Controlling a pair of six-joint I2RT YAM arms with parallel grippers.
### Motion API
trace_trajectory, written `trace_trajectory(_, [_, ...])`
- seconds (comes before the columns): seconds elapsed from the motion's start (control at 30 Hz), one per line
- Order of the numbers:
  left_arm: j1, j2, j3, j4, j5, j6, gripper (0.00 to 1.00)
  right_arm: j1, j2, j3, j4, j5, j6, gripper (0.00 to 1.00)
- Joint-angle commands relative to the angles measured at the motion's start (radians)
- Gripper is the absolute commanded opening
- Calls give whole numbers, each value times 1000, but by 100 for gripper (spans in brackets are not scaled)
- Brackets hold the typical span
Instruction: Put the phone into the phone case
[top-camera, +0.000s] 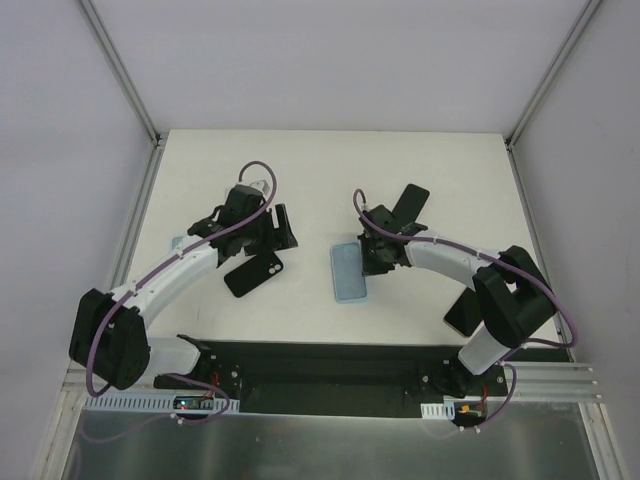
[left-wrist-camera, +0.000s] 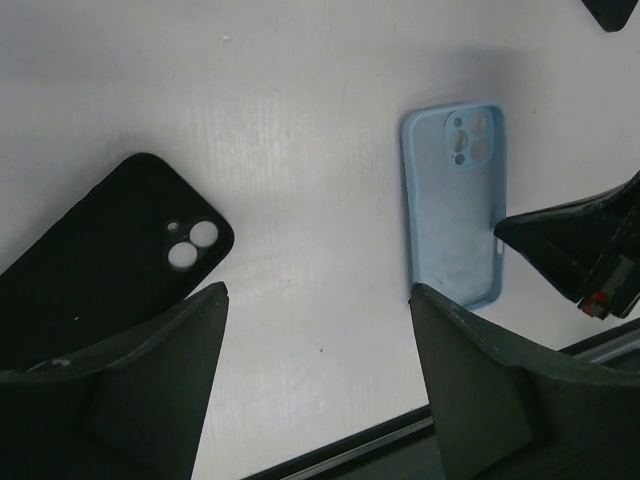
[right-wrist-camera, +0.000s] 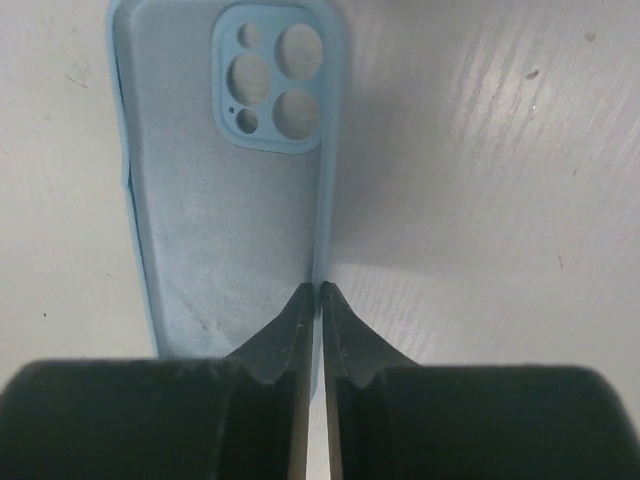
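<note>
The light blue phone case (top-camera: 348, 272) lies open side up on the white table, camera cut-out at its far end. My right gripper (top-camera: 373, 262) is shut on the case's right wall; in the right wrist view the fingertips (right-wrist-camera: 318, 290) pinch that thin wall of the case (right-wrist-camera: 225, 220). A black phone (top-camera: 253, 272) case lies back up to the left of the light blue case, its two camera holes showing (left-wrist-camera: 110, 250). My left gripper (top-camera: 262, 240) hovers open and empty (left-wrist-camera: 315, 300) over bare table between the two cases (left-wrist-camera: 455, 200).
A second black flat object (top-camera: 410, 203) lies tilted at the far right, behind the right gripper; its corner shows in the left wrist view (left-wrist-camera: 612, 10). The dark base strip (top-camera: 320, 365) runs along the table's near edge. White walls enclose the table.
</note>
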Motion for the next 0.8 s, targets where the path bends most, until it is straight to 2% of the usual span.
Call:
trace_trajectory(0.0, [-10,115,52,126,90,-70,72,8,-9,-30,47,16,54,16])
trace_trajectory(0.13, [-11,136,64,127,71,-75,70,7,-62,2,-21,95,60,38])
trace_trajectory(0.17, [-10,116,61,125,61,-73,71,5,-75,10,-54,118,63,41])
trace_trajectory(0.27, [-11,67,55,114,26,-35,75,-8,-125,19,-96,160,83,61])
trace_trajectory(0.3, [-11,53,55,82,11,-23,80,-12,-139,17,-104,167,86,71])
trace_trajectory(0.37, [-10,12,53,36,-76,-9,87,-21,-176,19,-139,193,96,76])
trace_trajectory(0.4, [-7,-5,49,-7,-103,3,99,-22,-188,20,-151,201,94,85])
trace_trajectory(0.5, [11,-58,44,-73,-178,42,99,-24,-231,17,-183,217,88,96])
trace_trajectory(0.63, [19,-78,99,-185,-209,251,99,-21,-309,-21,-193,224,102,100])
trace_trajectory(0.7, [19,-65,127,-225,-305,334,99,-22,-354,-53,-180,224,111,96])
trace_trajectory(0.77, [28,-39,165,-260,-404,335,99,-21,-381,-70,-168,221,116,96])
